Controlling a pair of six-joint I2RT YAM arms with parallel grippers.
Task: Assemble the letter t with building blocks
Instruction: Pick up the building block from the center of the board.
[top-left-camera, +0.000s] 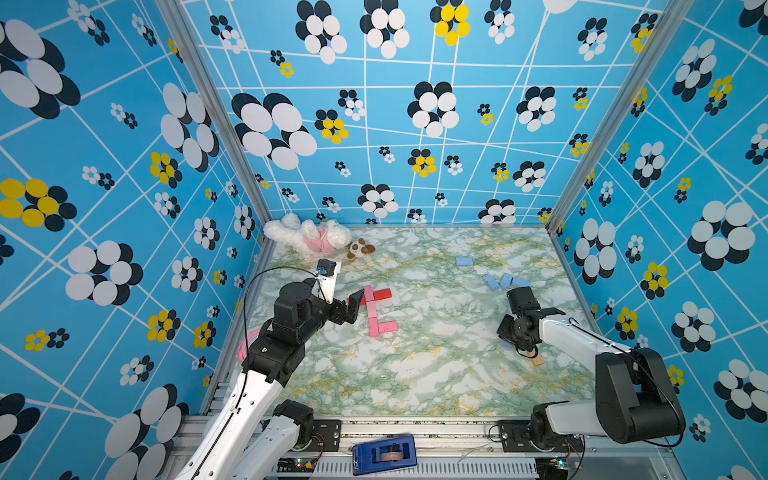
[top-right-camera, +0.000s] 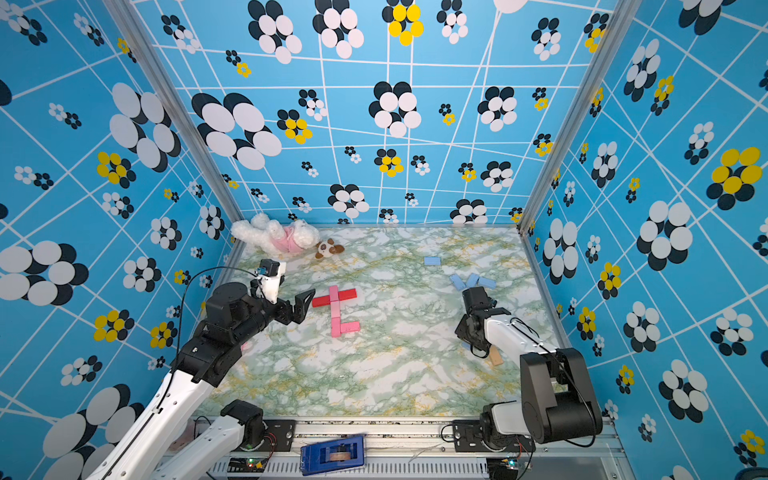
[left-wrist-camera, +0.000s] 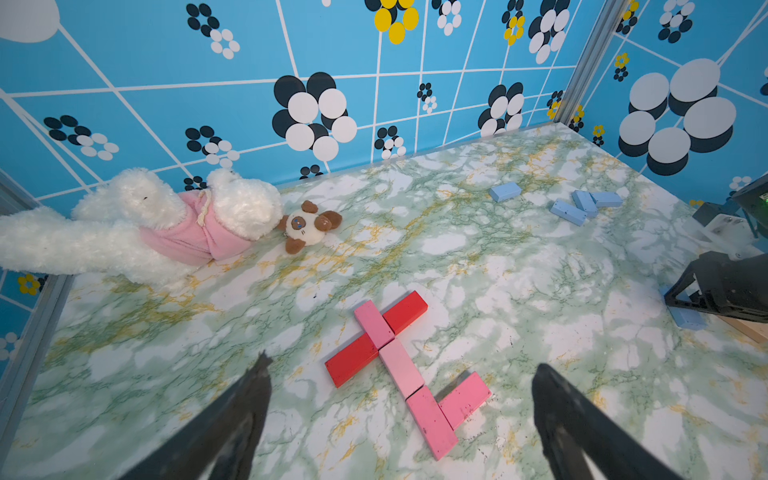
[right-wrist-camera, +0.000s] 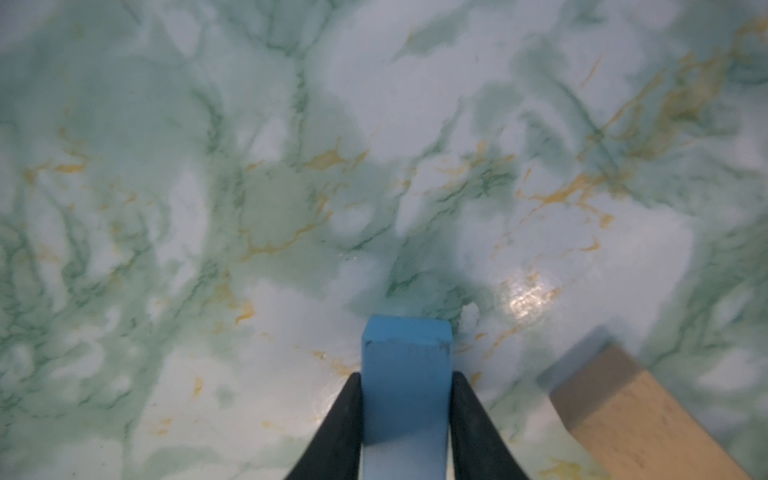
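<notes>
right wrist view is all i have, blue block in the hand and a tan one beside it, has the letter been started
Observer: yes, mid-table there's a pink stem with two red blocks as crossbar and a pink foot.
Operator: where is the left hand
Observer: the left hand hangs open beside the crossbar, holding nothing.
Operator: more blue ones besides mine
Observer: apart from your blue block, four light blue blocks lie toward the far right corner.
</notes>
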